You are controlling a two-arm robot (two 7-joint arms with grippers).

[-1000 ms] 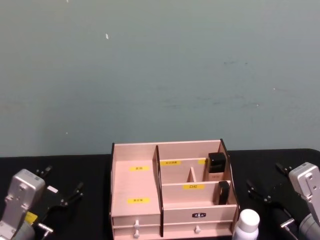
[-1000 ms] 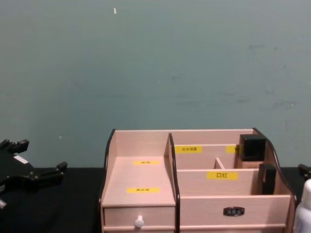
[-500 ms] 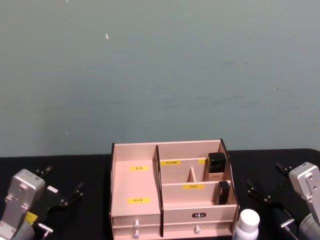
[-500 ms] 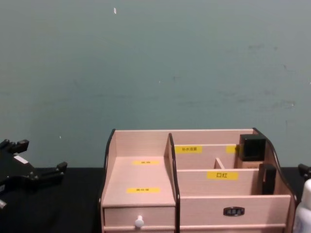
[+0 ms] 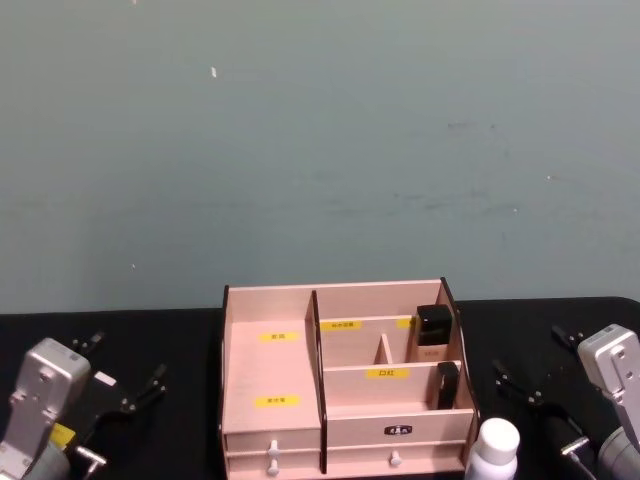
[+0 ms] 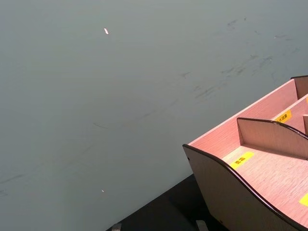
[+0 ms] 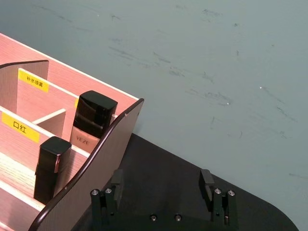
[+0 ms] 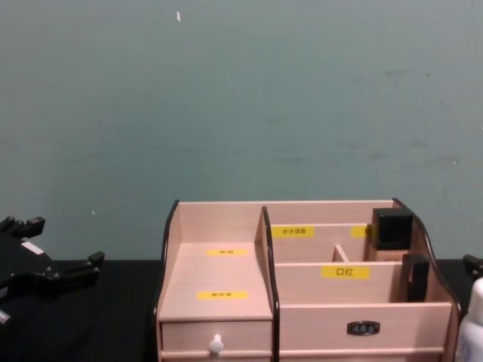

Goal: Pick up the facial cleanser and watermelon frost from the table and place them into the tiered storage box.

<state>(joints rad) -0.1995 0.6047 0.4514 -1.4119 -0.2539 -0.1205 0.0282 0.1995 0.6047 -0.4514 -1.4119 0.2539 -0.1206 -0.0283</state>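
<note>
The tiered storage box (image 5: 300, 375) of light wood with black edges stands mid-table, also in the chest view (image 8: 219, 279). The facial cleanser (image 5: 495, 448), a white bottle with a rounded cap, stands just off the box's front right corner and shows at the chest view's edge (image 8: 473, 324). The watermelon frost is out of view. My left gripper (image 5: 127, 362) rests open to the left of the box, apart from it (image 8: 59, 243). My right gripper (image 5: 530, 360) is open to the right of the box, behind the bottle, with nothing between its fingers (image 7: 161, 185).
Two black-capped square bottles (image 7: 94, 122) (image 7: 50, 163) stand in the box's right-hand compartments. The box's left tier (image 6: 269, 168) holds nothing. A drawer with a white knob (image 8: 216, 345) faces me. A grey-green wall rises behind the black table (image 7: 159, 163).
</note>
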